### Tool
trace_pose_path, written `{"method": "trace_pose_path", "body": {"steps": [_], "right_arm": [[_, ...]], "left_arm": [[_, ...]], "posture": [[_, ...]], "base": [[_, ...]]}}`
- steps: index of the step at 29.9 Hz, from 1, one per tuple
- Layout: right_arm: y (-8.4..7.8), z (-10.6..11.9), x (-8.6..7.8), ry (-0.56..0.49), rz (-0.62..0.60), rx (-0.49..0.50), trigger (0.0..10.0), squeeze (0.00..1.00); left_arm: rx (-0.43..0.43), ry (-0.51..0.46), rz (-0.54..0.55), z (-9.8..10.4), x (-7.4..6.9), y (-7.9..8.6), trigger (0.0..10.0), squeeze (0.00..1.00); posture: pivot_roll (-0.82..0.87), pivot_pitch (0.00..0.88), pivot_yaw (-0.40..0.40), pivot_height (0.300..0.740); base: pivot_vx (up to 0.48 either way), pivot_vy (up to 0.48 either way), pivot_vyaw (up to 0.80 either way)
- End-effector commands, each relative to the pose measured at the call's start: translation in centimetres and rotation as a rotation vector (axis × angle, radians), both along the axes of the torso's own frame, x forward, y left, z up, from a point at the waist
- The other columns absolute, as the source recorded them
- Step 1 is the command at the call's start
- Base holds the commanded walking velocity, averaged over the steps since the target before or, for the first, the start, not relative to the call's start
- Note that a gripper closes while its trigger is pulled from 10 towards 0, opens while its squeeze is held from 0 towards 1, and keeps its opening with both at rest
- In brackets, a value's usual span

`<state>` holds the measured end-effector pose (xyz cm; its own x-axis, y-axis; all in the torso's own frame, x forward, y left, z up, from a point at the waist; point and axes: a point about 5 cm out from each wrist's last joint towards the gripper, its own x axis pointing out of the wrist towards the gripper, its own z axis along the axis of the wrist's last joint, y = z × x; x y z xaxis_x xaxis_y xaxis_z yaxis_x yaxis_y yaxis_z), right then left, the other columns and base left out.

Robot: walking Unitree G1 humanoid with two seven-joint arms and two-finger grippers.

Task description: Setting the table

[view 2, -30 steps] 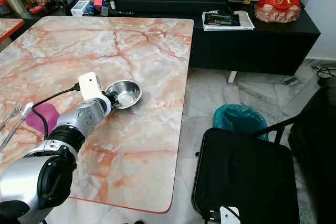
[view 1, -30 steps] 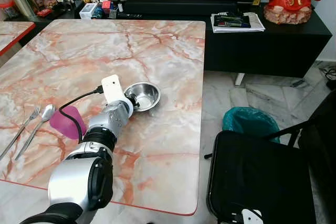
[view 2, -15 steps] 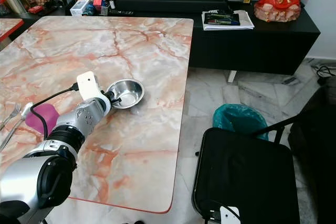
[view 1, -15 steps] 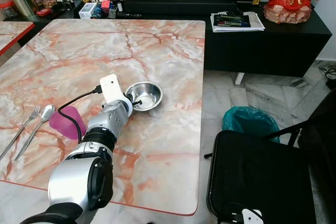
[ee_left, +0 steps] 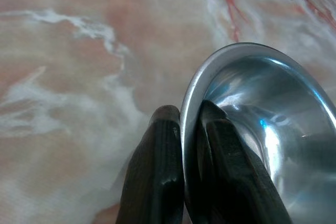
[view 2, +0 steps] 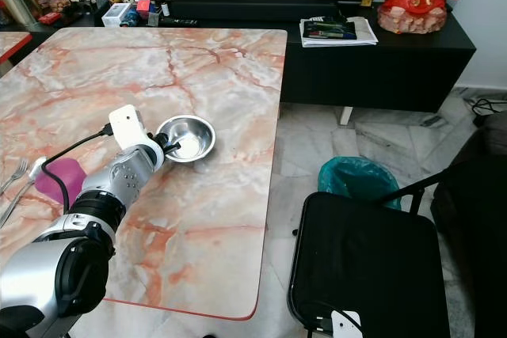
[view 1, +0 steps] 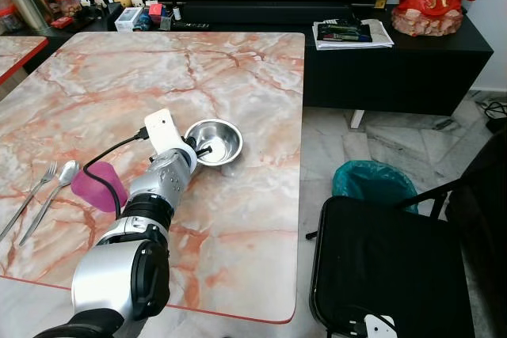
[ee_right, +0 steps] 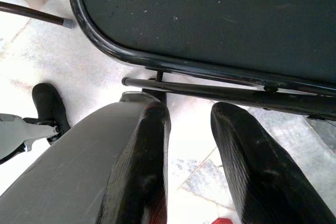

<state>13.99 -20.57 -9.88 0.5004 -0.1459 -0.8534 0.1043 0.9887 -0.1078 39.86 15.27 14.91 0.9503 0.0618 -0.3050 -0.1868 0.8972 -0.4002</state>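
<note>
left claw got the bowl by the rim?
Yes, the left claw pinches the steel bowl rim, one finger inside, one outside.

Even, soft indoor light fills both head views, which are sharp and free of motion blur. The glossy pink-veined marble tabletop [view 1: 238,100] carries a pale sheen toward its far end. The shiny round steel bowl [view 1: 214,141] casts a faint shadow and shows bright glints. The left wrist view is soft, its marble background out of focus. The right wrist view is bright, the pale floor nearly washed out.
</note>
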Motion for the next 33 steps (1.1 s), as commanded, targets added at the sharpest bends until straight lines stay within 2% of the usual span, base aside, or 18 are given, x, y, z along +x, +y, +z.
{"method": "trace_pose_path", "body": {"steps": [1, 10, 11, 15, 16, 18, 19, 20, 22, 30, 33], "right_arm": [[0.1, 0.0, 0.2, 0.001, 0.007, 0.000, 10.0, 0.00], [0.0, 0.2, 0.7, -0.007, 0.010, -0.005, 10.0, 0.00], [0.0, 0.3, 0.8, -0.008, 0.011, -0.008, 10.0, 0.00], [0.0, 0.3, 0.9, -0.008, 0.011, -0.013, 10.0, 0.00], [-0.1, 0.3, 1.0, -0.009, 0.010, -0.016, 10.0, 0.00], [-0.1, 0.3, 1.0, -0.011, 0.009, -0.017, 10.0, 0.00], [-0.1, 0.3, 1.0, -0.012, 0.008, -0.017, 10.0, 0.00], [-0.1, 0.4, 1.0, -0.012, 0.008, -0.016, 10.0, 0.00], [0.0, 0.4, 1.1, -0.021, 0.002, -0.012, 10.0, 0.00], [-0.1, 0.5, 1.2, -0.038, -0.022, -0.004, 10.0, 0.00], [-0.1, 0.5, 1.2, -0.037, -0.024, -0.005, 10.0, 0.00]], "left_arm": [[-0.027, 0.002, -0.001, -1.6, -0.8, 0.0, 0.0, 0.00], [-0.108, -0.139, 0.002, -0.7, -1.1, 0.1, 0.0, 0.00], [-0.136, -0.209, -0.005, 0.0, -1.2, -0.1, 0.0, 0.00], [-0.127, -0.266, -0.035, 0.6, -1.3, -0.6, 0.0, 0.00], [-0.140, -0.316, -0.067, 1.2, -1.4, -1.1, 4.9, 0.00], [-0.161, -0.364, -0.088, 1.8, -1.5, -1.5, 4.9, 0.00], [-0.159, -0.396, -0.097, 2.2, -1.6, -1.7, 10.0, 0.00], [-0.154, -0.413, -0.101, 2.4, -1.6, -1.8, 10.0, 0.00], [-0.117, -0.515, -0.102, 3.9, -1.9, -2.0, 10.0, 0.00], [0.034, -0.678, -0.148, 7.3, -2.3, -3.0, 10.0, 0.00], [0.040, -0.701, -0.150, 7.8, -2.4, -3.1, 10.0, 0.00]], "posture": [[-0.09, 0.077, 0.062, 0.740], [-0.08, 0.037, 0.053, 0.740], [-0.08, 0.027, 0.052, 0.740], [-0.08, 0.000, 0.050, 0.740], [-0.09, 0.000, 0.050, 0.740], [-0.09, 0.000, 0.050, 0.740], [-0.09, 0.000, 0.051, 0.740], [-0.09, 0.000, 0.051, 0.740], [-0.09, 0.000, 0.050, 0.740], [-0.09, 0.000, 0.051, 0.740], [-0.09, 0.000, 0.049, 0.740]], "base": [[0.000, 0.000, 0.00], [0.000, 0.000, 0.00], [0.000, 0.000, 0.00], [0.000, 0.000, 0.00], [0.000, 0.000, 0.00], [0.000, 0.000, 0.00], [0.000, 0.000, 0.00], [0.000, 0.000, 0.00], [0.000, 0.000, 0.00], [0.000, 0.000, 0.00], [0.000, 0.000, 0.00]]}}
